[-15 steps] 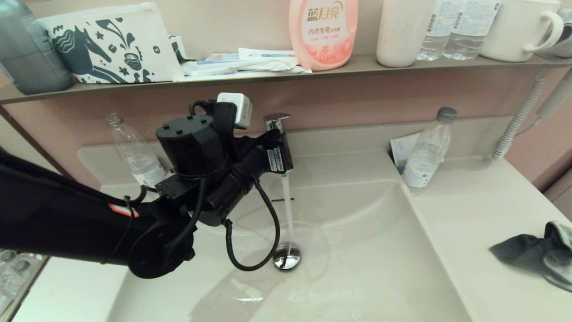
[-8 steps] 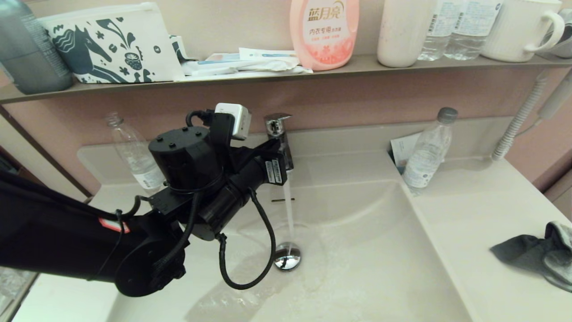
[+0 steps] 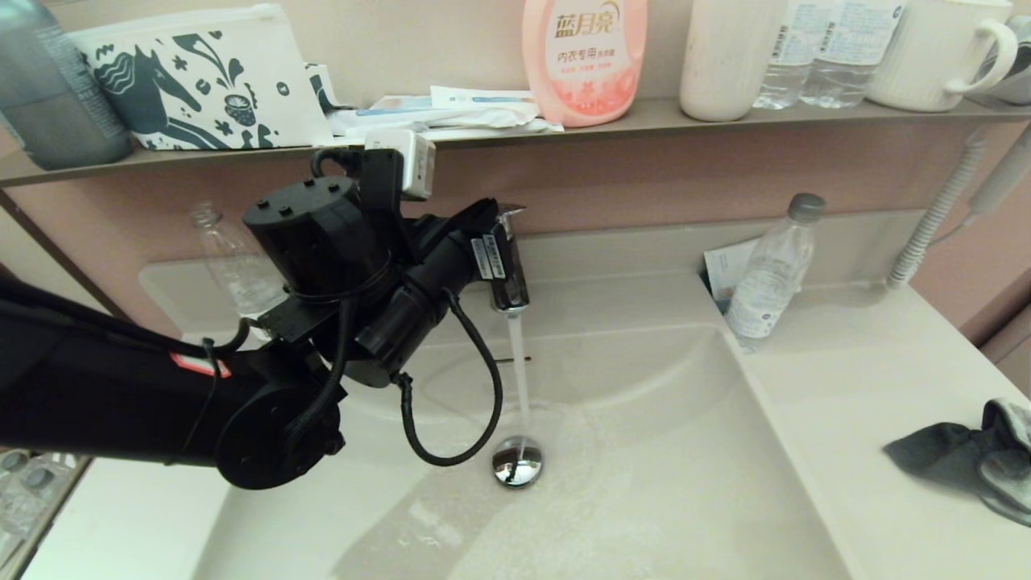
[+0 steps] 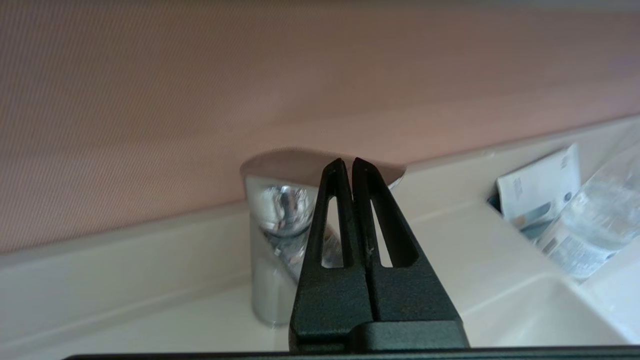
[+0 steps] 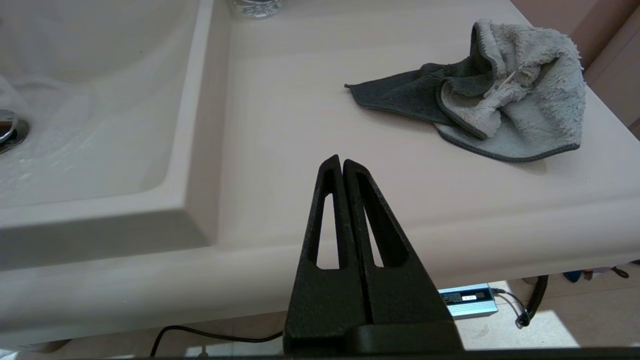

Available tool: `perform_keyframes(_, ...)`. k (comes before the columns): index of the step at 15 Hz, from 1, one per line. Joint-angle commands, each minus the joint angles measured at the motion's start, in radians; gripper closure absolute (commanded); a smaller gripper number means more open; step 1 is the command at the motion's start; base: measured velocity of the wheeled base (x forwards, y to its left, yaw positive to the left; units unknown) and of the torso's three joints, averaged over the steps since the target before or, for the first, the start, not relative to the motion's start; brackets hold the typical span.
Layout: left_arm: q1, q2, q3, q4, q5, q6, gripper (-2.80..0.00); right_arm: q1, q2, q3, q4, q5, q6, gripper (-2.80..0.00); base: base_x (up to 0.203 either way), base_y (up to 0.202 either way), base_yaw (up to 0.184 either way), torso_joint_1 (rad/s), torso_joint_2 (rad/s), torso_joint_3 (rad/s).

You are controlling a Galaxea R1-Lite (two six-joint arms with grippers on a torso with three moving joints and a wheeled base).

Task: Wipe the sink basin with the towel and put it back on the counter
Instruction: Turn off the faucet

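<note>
L. black gripper (image 4: 348,165), fingers pressed together w/ nothing between, sat at the chrome faucet (image 4: 280,235) lever's top, near the back ledge. Water ran into the glossy off-white sink basin (image 3: 644,451). Crumpled charcoal-and-pale-grey towel (image 5: 490,100) lay on the flat off-white counter (image 5: 310,110) near its R. edge. R. black gripper (image 5: 342,162), likewise closed and empty, hung at the counter's front edge, apart from towel; bare counter between.
</note>
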Motion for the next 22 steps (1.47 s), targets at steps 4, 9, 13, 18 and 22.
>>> perform_keyframes(4,-0.002,0.016,-0.032,-0.016,0.0,0.001,0.0,0.0,0.0,0.0,0.0,0.0,0.0,0.0,0.0,0.0,0.0,0.0,0.0,0.0)
perform_keyframes(9,-0.002,0.085,-0.102,-0.013,-0.026,0.001,0.0,0.0,0.0,0.0,0.0,0.0,0.0,0.0,0.0,0.0,0.0,0.0,0.0,0.0)
perform_keyframes(13,-0.013,0.112,-0.102,-0.009,-0.035,0.0,0.0,0.0,0.0,0.0,0.0,0.0,0.0,0.0,0.0,0.0,0.0,0.0,0.0,0.0)
perform_keyframes(18,-0.049,0.073,0.008,-0.013,-0.033,-0.002,0.0,0.0,0.0,0.0,0.0,0.0,0.0,0.0,0.0,0.0,0.0,0.0,0.0,0.0)
perform_keyframes(22,-0.051,0.007,0.018,-0.015,-0.028,-0.001,0.0,0.0,0.0,0.0,0.0,0.0,0.0,0.0,0.0,0.0,0.0,0.0,0.0,0.0)
